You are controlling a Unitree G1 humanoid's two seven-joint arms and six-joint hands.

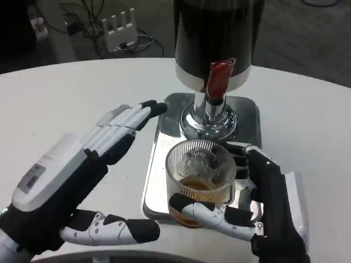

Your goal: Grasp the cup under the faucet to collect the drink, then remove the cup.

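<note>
A ribbed clear cup with brown drink in its bottom is held above the shiny metal tray, just in front of the dispenser's chrome base. My right hand grips the cup, thumb across its near side and fingers behind it. The dark drink dispenser rises at the back, its red faucet lever over the chrome spout. My left hand hovers open at the left of the tray, fingers stretched toward the dispenser base, holding nothing.
The white round table spreads to the left and right of the tray. Beyond its far edge on the floor lie cables and a white router-like device.
</note>
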